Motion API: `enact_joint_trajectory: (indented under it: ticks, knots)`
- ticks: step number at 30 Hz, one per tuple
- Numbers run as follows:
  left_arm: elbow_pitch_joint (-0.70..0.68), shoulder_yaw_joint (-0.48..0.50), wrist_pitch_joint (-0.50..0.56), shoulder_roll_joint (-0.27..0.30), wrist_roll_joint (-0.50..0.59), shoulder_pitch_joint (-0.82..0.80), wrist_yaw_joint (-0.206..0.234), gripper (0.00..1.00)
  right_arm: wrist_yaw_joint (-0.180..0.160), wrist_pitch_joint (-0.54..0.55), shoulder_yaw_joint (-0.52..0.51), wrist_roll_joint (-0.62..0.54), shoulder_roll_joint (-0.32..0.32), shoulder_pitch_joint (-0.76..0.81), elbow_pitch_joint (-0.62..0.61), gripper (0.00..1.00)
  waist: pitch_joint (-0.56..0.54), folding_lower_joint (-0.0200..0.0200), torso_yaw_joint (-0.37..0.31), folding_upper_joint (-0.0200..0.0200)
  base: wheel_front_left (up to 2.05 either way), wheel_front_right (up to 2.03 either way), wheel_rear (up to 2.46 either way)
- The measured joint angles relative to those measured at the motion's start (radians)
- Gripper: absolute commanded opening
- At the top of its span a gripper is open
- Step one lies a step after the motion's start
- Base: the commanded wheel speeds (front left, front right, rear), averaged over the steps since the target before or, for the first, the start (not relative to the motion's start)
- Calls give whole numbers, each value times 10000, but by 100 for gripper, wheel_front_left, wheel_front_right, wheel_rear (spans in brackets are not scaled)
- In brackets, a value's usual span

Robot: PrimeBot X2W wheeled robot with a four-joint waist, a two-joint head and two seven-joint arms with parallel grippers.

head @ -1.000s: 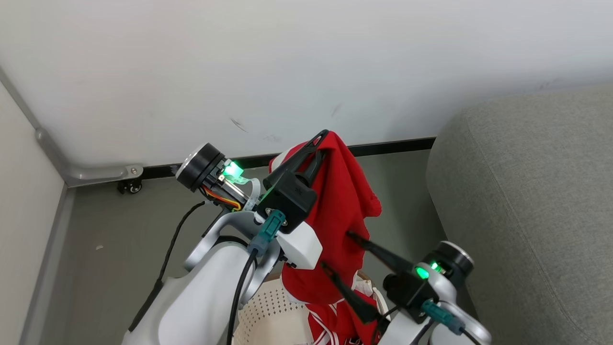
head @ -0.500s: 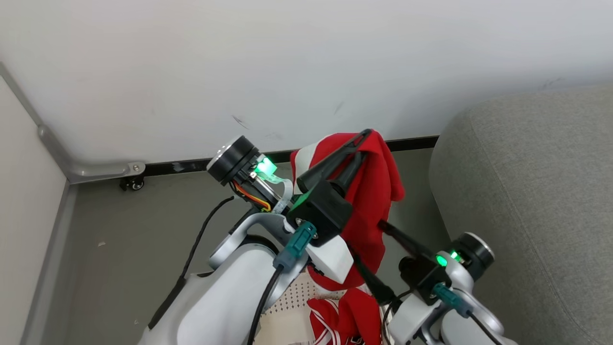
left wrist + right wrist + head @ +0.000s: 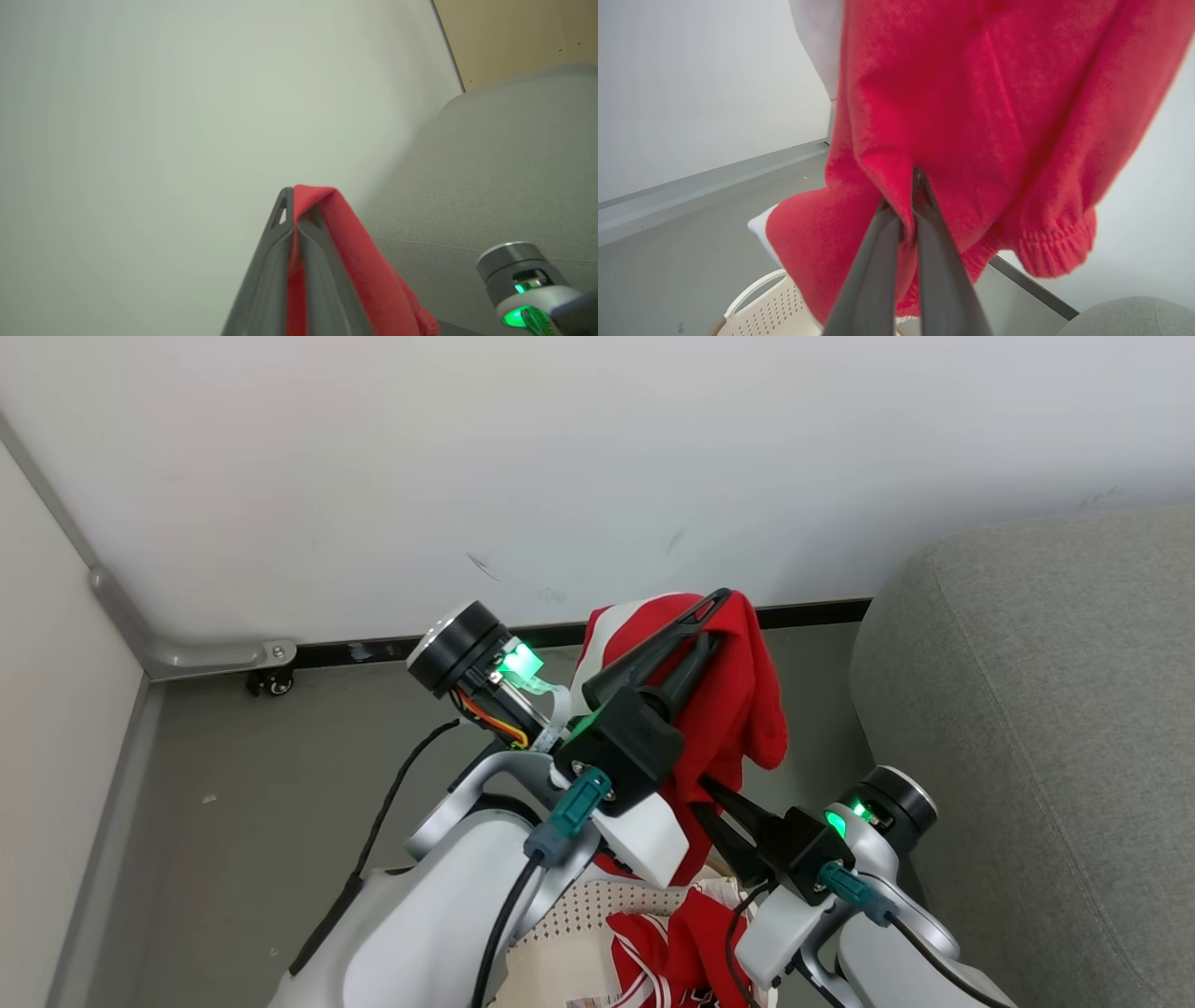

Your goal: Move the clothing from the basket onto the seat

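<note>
Since a second earlier, the right pincer (image 3: 707,791) had snapped shut on a lower fold of the bright red soft fabric garment (image 3: 742,709). It hung above the cream-white perforated plastic basket (image 3: 597,907) from the closed left pincer (image 3: 717,602). The lift looked done; next, I judged, the left pincer should release.

1. I take this for a home-style sitting-room corner, sparsely furnished.
2. A big grey upholstered sofa (image 3: 1027,728) sits near a plain white wall (image 3: 560,457).
3. A perforated laundry basket (image 3: 597,905) holding red clothing (image 3: 677,938) is close by the sofa, above a bare grey floor (image 3: 280,821).
4. A black skirting strip (image 3: 373,650), and a small caster wheel (image 3: 271,683) under a metal rail (image 3: 210,658), make me think of a partitioned mock-up room.
</note>
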Motion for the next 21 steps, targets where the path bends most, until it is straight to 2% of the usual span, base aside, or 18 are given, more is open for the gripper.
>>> enact_joint_trajectory:
  ticks: [5,11,13,21]
  knots:
    - [295,247,-81,107,-163,115,29,0,0,-54,-58,92,10,34,105,0,14,0,-40,0,0,0,0]
    - [823,650,-196,326,-431,413,109,0,0,-54,-462,738,15,455,13,0,18,0,-148,0,0,0,0]
    - [1020,884,-305,403,-669,617,276,0,0,-56,-851,1216,23,784,-414,0,13,0,-229,1,0,0,0]
    - [1463,1363,-635,424,-1383,1252,359,0,0,-67,-2435,2393,48,1190,-1860,0,-24,0,-538,0,0,0,0]
